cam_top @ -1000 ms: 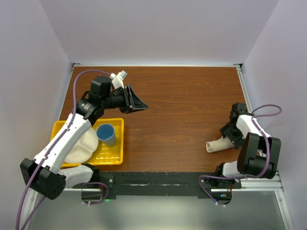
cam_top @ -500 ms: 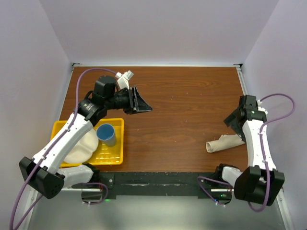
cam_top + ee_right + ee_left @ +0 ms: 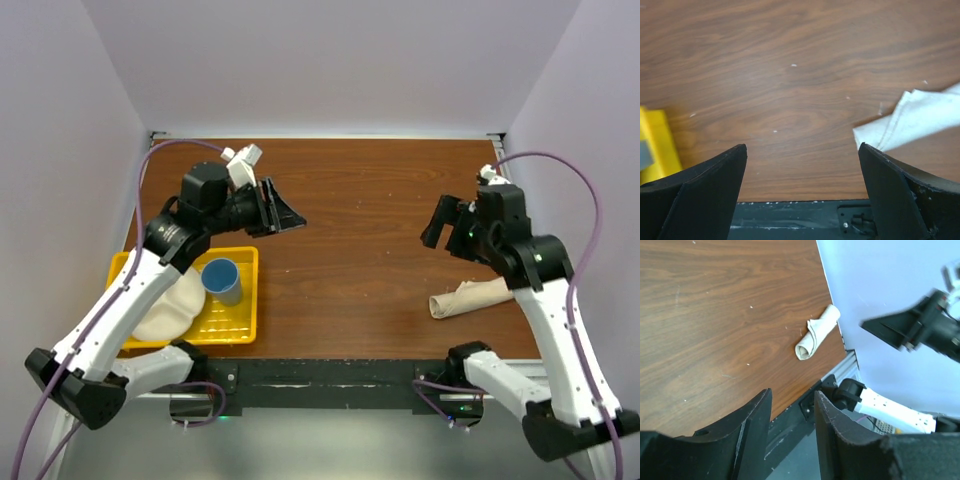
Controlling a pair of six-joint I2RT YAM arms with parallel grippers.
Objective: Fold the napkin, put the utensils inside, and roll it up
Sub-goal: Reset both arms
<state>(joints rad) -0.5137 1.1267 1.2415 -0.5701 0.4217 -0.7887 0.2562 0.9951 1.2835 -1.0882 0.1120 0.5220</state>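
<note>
The napkin lies rolled up as a beige tube on the wooden table near the front right edge. It also shows in the left wrist view and, in part, in the right wrist view. No knife shows in any view. My right gripper hangs above the table, up and to the left of the roll; its jaws are wide open and empty. My left gripper is raised over the left middle of the table, far from the roll; its jaws stand a little apart and hold nothing.
A yellow tray sits at the front left with a blue cup and a white plate in it. The tray's corner shows in the right wrist view. White walls enclose the table on three sides.
My right arm has risen and swung up and left, away from the rolled napkin, which stays where it lay. My left gripper has shifted slightly back and forth.
</note>
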